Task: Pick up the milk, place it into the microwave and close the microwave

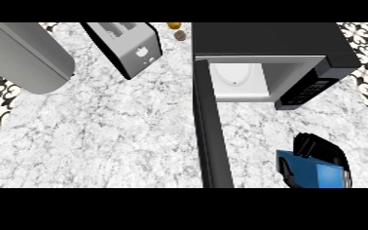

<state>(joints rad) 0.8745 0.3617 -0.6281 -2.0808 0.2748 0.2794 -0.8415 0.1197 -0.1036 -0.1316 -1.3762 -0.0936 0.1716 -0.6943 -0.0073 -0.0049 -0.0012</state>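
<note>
The milk (321, 176), a blue carton, is at the lower right, just in front of the microwave (273, 41). My right hand (322, 148) is curled round the carton, black fingers over its far side and another part of the hand at its left edge. The microwave stands open: its dark door (212, 136) swings out toward me on the left, and a white turntable plate (241, 75) shows in the cavity. The carton is right of the door and below the control panel (309, 90). My left hand shows nowhere.
A silver toaster (128, 46) stands at the back, left of the microwave. A large grey rounded object (32, 56) lies at the far left. Two small items, one yellow-orange and one brown, sit behind, between toaster and microwave. White marble counter (108, 136) spreads left of the door.
</note>
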